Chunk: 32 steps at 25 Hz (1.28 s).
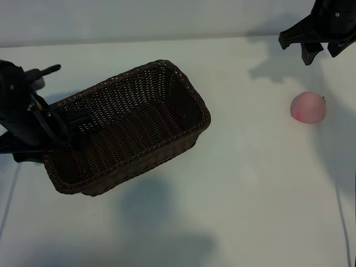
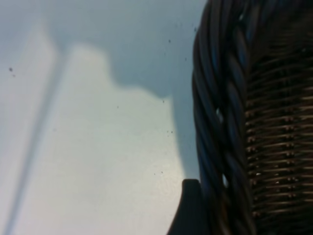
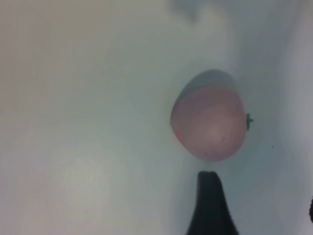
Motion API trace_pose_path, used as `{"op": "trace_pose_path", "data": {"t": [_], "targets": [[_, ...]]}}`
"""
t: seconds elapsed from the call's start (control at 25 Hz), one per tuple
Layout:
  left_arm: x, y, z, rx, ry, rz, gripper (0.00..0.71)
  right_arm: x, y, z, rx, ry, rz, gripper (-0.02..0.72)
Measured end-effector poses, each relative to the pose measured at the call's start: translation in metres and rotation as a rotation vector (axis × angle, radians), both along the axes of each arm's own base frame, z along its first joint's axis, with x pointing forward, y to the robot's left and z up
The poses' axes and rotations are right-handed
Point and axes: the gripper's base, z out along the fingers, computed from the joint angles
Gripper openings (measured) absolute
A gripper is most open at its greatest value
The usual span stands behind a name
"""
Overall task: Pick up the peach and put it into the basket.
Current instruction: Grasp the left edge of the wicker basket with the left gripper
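One peach (image 1: 308,107) lies on the white worktop (image 1: 250,183), well apart from the one basket (image 1: 128,127) and outside it. The basket sits at the exterior view's left with nothing inside. Two grippers are present. The right gripper (image 1: 321,49) hangs near the peach at the far right, jaws apart and holding nothing. The left gripper (image 1: 69,125) is at the basket's near-left rim, jaws spread, one finger (image 2: 190,208) just outside the braided edge.

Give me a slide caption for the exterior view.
Open right hand above small pale-pink peach on white table; dark-brown wicker basket at left.
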Motion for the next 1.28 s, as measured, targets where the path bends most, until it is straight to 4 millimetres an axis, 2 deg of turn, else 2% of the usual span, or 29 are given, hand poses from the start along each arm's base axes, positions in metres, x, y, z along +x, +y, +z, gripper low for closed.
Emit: {"op": "trace_pose_path", "data": {"t": [0.24, 0.56, 0.68, 0.8, 0.92, 1.0, 1.28], "targets": [[0.005, -0.002, -0.017, 0.003, 0.034, 0.0, 0.577, 0.0, 0.0, 0.0, 0.0, 0.0, 0.0, 0.48], [0.009, -0.003, -0.028, 0.004, 0.043, -0.002, 0.576, 0.0, 0.0, 0.0, 0.0, 0.0, 0.0, 0.48], [0.01, -0.003, -0.031, 0.005, 0.042, -0.003, 0.553, 0.0, 0.0, 0.0, 0.0, 0.0, 0.0, 0.48], [0.01, -0.003, -0.032, 0.005, 0.044, -0.003, 0.455, 0.0, 0.0, 0.0, 0.0, 0.0, 0.0, 0.48], [0.01, -0.003, -0.032, 0.002, 0.043, -0.001, 0.256, 0.0, 0.0, 0.0, 0.0, 0.0, 0.0, 0.48], [0.011, -0.004, -0.031, -0.018, 0.026, 0.017, 0.154, 0.0, 0.0, 0.0, 0.0, 0.0, 0.0, 0.48], [0.012, -0.005, -0.031, -0.032, 0.013, 0.019, 0.139, 0.0, 0.0, 0.0, 0.0, 0.0, -0.001, 0.48]]}}
